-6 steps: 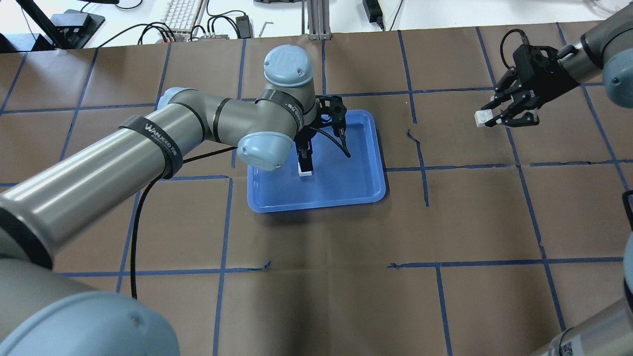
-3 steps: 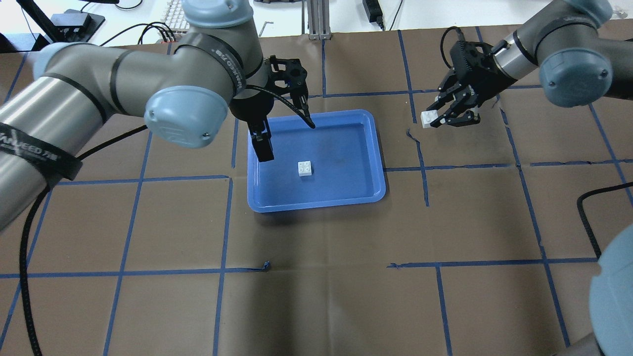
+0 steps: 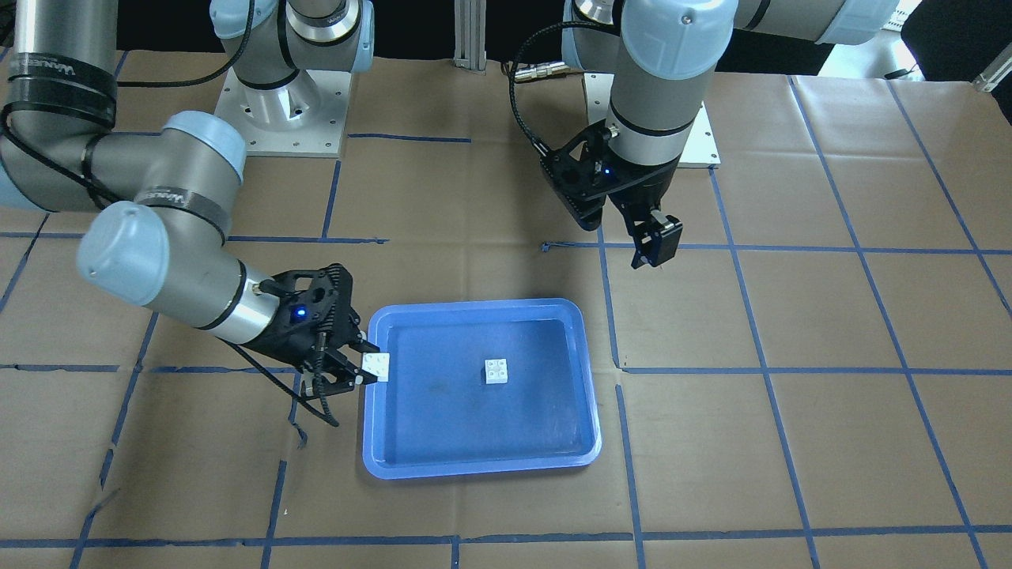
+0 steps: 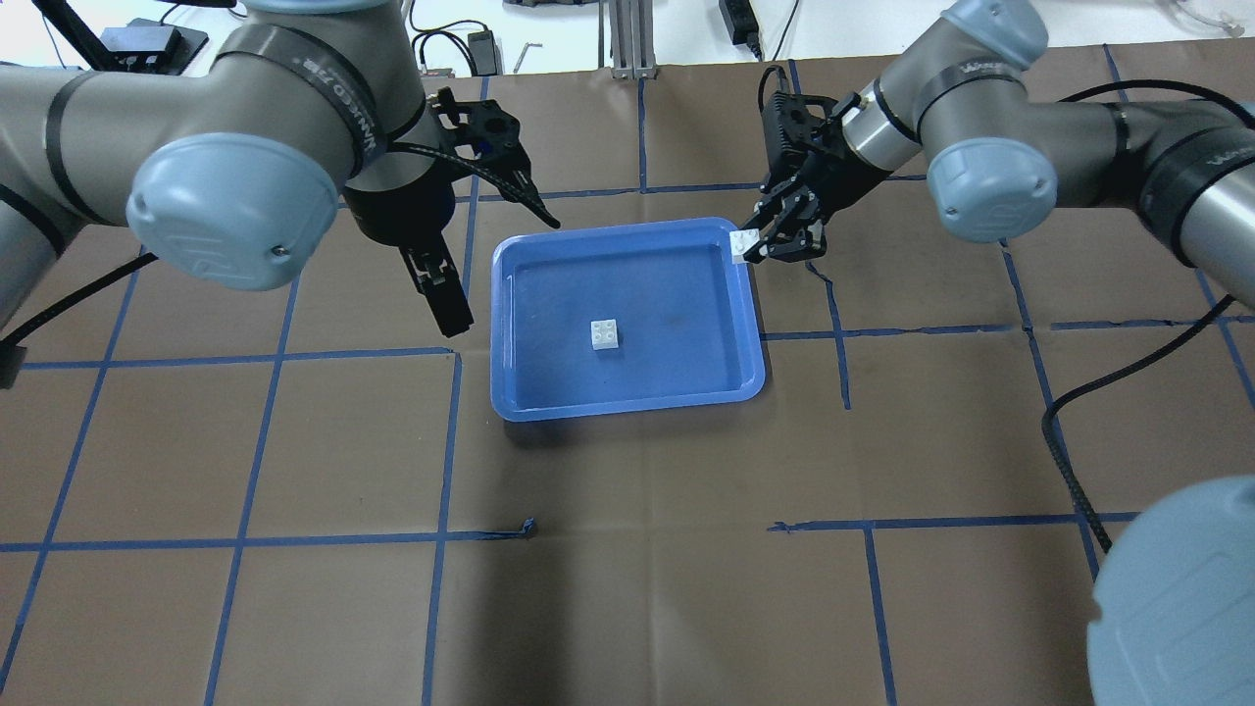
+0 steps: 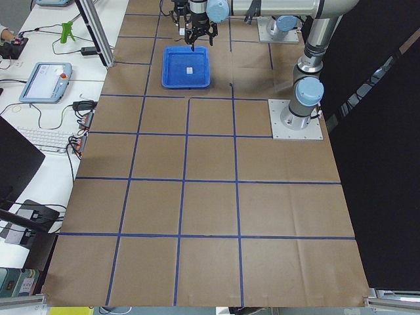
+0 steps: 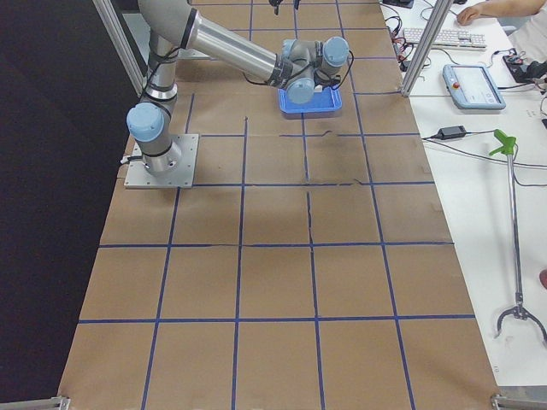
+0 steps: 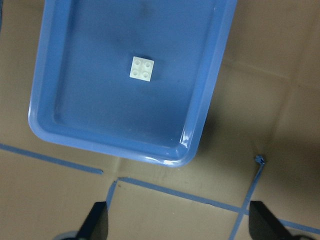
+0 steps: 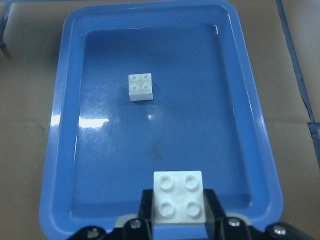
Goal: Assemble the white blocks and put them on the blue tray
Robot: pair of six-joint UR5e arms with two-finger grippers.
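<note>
"WANJEED" on black strap [image 3: 57, 69] around right arm [image 3: 150, 245]

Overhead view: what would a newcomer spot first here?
The blue tray near the middle of the brown table, with one white block lying studs-up inside it. Next, the right gripper at the tray's far right corner, shut on a second white block. The left gripper hangs open and empty off the tray's left side.

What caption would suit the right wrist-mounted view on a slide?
Right pincer holds one white block over the blue tray's edge; the second white block rests inside.
</note>
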